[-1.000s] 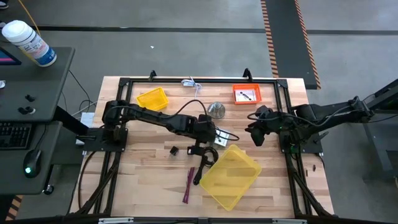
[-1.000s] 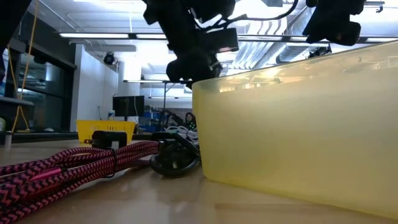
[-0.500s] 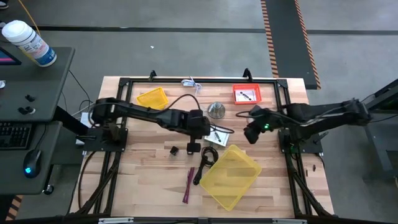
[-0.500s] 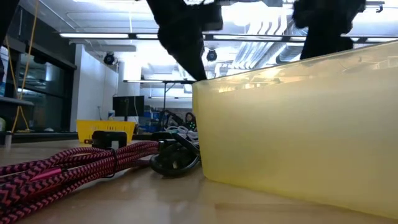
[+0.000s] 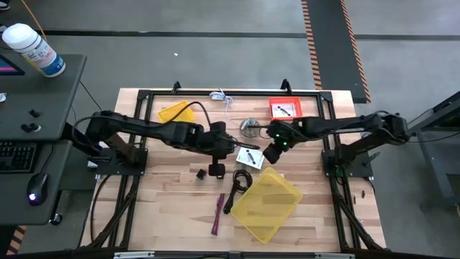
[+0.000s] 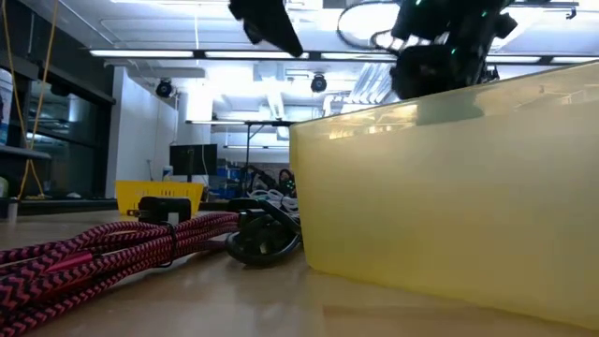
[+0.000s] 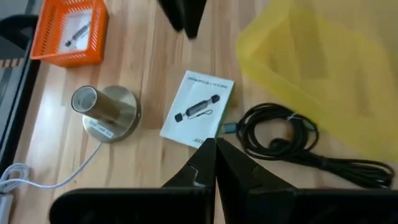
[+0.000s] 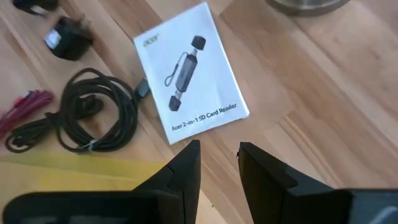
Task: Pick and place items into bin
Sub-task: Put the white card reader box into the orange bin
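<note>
A white card (image 8: pixel 189 71) with a dark printed mark lies flat on the wooden table, between the silver dome (image 7: pixel 106 112) and the yellow bin (image 5: pixel 269 203). My right gripper (image 8: pixel 217 155) hovers part open well above the table, just off the card's right edge, also seen in the high view (image 5: pixel 271 153). My left gripper (image 7: pixel 216 152) is shut and empty, raised above the table to the card's left (image 5: pixel 230 146). A black cable coil (image 8: pixel 93 118) lies beside the bin. A small black cube (image 5: pixel 215 170) (image 5: pixel 201 173) and a maroon braided stick (image 5: pixel 218 214) lie farther left and nearer.
An orange tray (image 5: pixel 284 108) and a small yellow basket (image 5: pixel 176 113) stand along the far edge, with a thin white-blue cord (image 5: pixel 221 96) between them. The black frame rails (image 5: pixel 230 92) border the table. Bare wood shows at the near left (image 5: pixel 165 208).
My left gripper has risen and drawn back toward the table's left, away from the bin and the cable coil, staying shut. My right gripper has swung toward the table's left and come down near the white card. Nothing on the table has moved.
</note>
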Tool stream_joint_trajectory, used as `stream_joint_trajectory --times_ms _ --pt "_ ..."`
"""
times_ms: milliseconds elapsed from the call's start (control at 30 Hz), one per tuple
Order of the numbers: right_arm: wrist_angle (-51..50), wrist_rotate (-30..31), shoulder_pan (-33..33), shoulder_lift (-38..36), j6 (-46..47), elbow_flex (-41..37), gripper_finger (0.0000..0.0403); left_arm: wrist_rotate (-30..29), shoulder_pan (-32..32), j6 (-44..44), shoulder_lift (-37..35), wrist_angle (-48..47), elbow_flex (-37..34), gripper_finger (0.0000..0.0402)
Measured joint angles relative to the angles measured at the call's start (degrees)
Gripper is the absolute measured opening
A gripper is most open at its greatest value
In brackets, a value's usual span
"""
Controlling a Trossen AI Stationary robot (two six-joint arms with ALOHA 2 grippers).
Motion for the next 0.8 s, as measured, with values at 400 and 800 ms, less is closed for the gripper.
stream_joint_trajectory --times_ms 400,800 --pt "0.0 -5.2 -2.7 12.1 -4.9 6.9 0.0107 -0.5 0.0 -1.3 -2.8 -3.6 0.0 0.0" --pt "-2.3 -5.9 -4.6 16.3 -6.7 8.5 0.0224 -1.0 0.0 -1.2 -5.0 -6.0 0.0 0.0"
